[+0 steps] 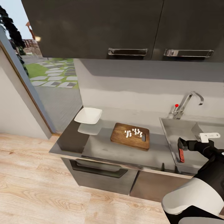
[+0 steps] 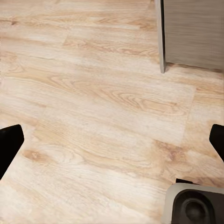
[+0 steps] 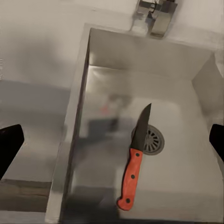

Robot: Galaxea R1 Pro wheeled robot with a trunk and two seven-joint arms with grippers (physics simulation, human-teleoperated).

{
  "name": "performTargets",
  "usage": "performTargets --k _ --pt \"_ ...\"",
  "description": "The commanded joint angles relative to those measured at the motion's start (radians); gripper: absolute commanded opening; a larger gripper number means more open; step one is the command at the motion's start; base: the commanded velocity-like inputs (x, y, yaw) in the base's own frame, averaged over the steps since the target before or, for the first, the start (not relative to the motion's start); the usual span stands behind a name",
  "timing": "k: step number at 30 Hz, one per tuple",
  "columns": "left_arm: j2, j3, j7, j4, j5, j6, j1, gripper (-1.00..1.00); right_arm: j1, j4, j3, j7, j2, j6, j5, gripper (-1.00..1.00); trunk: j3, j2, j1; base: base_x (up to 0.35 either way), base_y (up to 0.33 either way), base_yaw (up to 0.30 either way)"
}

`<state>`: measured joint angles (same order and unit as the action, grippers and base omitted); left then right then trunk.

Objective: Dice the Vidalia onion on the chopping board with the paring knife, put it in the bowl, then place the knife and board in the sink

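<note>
The paring knife (image 3: 135, 161), dark blade and red handle, is inside the sink (image 3: 186, 79) with its blade crossing the round drain (image 3: 153, 140). My right gripper (image 3: 112, 144) hovers open above it, fingers wide apart and off the knife. The head view puts this gripper (image 1: 183, 145) over the sink (image 1: 174, 129), the knife (image 1: 181, 155) just beneath. On the countertop (image 1: 102, 146) lies the chopping board (image 1: 124, 137) carrying the diced onion (image 1: 133, 132). The white bowl (image 1: 88, 115) stands empty to its left. My left gripper (image 2: 112, 144) is open over the wooden floor.
A chrome tap (image 1: 186, 104) with a red knob rises behind the sink. Dark wall cabinets (image 1: 124, 28) hang above the counter. Left of the counter a glass door opens on a garden. Below the left gripper are the robot's base (image 2: 193, 207) and a cabinet corner (image 2: 191, 32).
</note>
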<state>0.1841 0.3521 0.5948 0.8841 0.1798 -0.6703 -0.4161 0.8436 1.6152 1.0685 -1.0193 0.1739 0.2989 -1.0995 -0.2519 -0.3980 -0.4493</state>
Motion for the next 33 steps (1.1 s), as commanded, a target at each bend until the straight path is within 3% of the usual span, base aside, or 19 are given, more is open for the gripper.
performTargets --k 1,3,7,13,15,20,33 --pt "0.002 0.005 -0.033 -0.006 0.008 -0.004 0.000 1.00 0.002 -0.002 -0.004 -0.007 0.001 0.039 -0.003 1.00 -0.002 -0.002 -0.001 0.000 0.014 0.000" --pt "-0.001 0.004 -0.092 -0.010 0.009 -0.002 0.000 1.00 0.002 -0.025 -0.006 -0.006 0.001 0.046 -0.004 1.00 -0.002 -0.002 -0.001 0.027 0.057 0.000" --pt "-0.011 0.004 -0.118 -0.021 0.010 0.000 0.001 1.00 0.002 -0.035 -0.007 -0.006 0.001 0.048 -0.005 1.00 -0.002 -0.002 -0.001 0.094 0.134 0.000" --pt "-0.018 0.004 -0.125 -0.044 0.009 0.000 0.003 1.00 0.002 -0.038 -0.008 0.000 0.001 0.048 -0.005 1.00 -0.002 -0.002 -0.001 0.146 0.230 0.000" --pt "-0.020 0.004 -0.125 -0.046 0.009 0.000 0.003 1.00 0.002 -0.045 -0.045 0.052 0.001 0.050 -0.005 1.00 -0.002 -0.002 -0.001 0.156 0.252 0.000" --pt "-0.020 0.004 -0.125 -0.047 0.010 -0.001 0.003 1.00 0.002 -0.084 -0.079 0.095 0.001 0.052 -0.004 1.00 -0.002 -0.002 -0.001 0.156 0.254 0.000" --pt "-0.020 0.004 -0.125 -0.070 0.009 -0.002 0.003 1.00 0.002 -0.104 -0.086 0.105 0.001 0.052 -0.001 1.00 -0.002 -0.002 -0.001 0.108 0.256 0.000"
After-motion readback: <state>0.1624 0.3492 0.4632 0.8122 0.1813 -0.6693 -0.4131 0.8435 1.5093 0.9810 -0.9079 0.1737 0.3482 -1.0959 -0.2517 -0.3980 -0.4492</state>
